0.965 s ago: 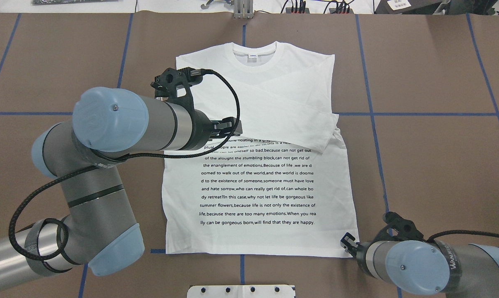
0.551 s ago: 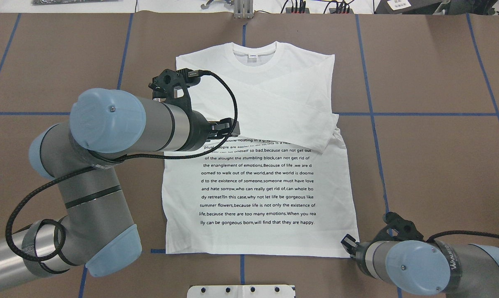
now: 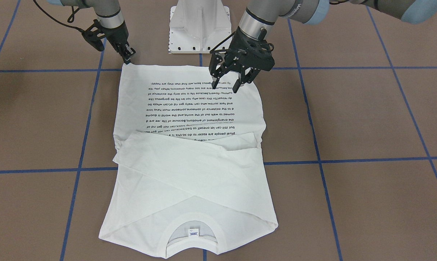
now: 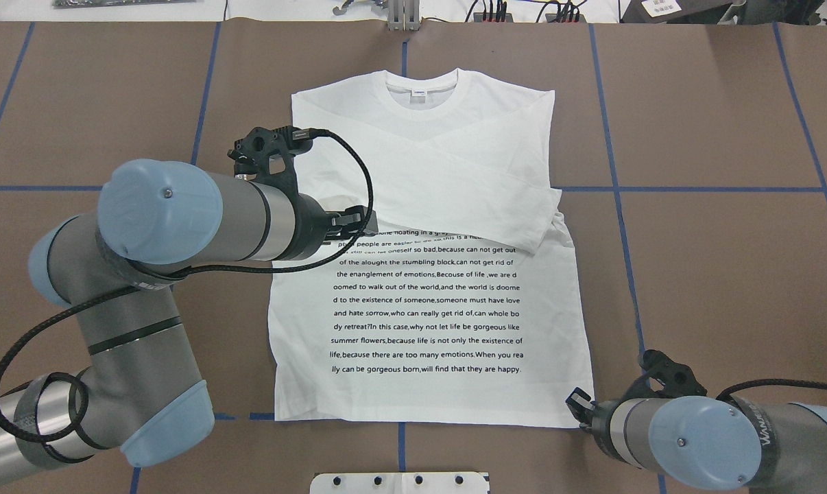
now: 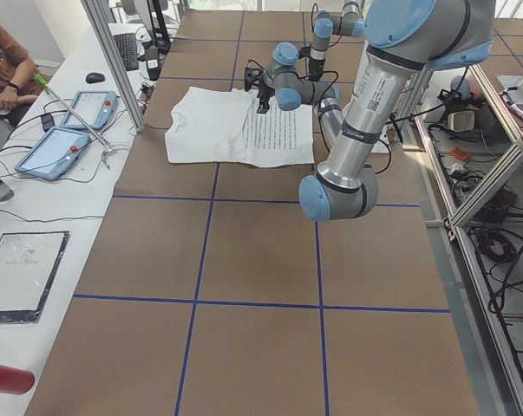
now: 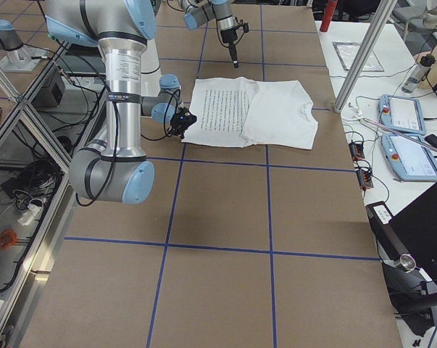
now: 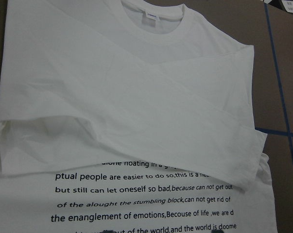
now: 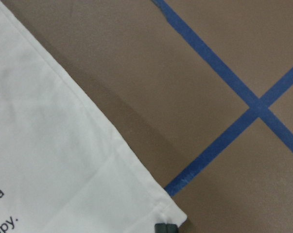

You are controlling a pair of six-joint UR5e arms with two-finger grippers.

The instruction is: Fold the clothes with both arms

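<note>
- Hovering over the white long-sleeved T-shirt (image 4: 297, 357), my left gripper (image 3: 225, 87) hangs clear of the cloth with its fingers spread apart, holding nothing.
- From its wrist camera I look down on the top lines of the shirt's black text block (image 4: 427, 315) and the folded sleeves.
- My right gripper (image 3: 128, 58) sits low at the shirt's hem corner on my right side.
- Its pads (image 8: 166, 227) are drawn together right at that corner. I cannot tell whether any cloth lies between them.
- The T-shirt lies flat and print side up on the brown table (image 4: 715, 274).
- Its hem is towards my white pedestal base (image 3: 198, 29) and its ribbed collar (image 4: 427, 110) is at the far end.
- Both sleeves (image 4: 482, 199) are folded across the chest, one over the other, and the upper one covers the first line of text.
- A small neck label (image 4: 419, 90) shows inside the collar.
- Blue tape lines (image 4: 694, 189) run out from under the shirt on both sides.
</note>
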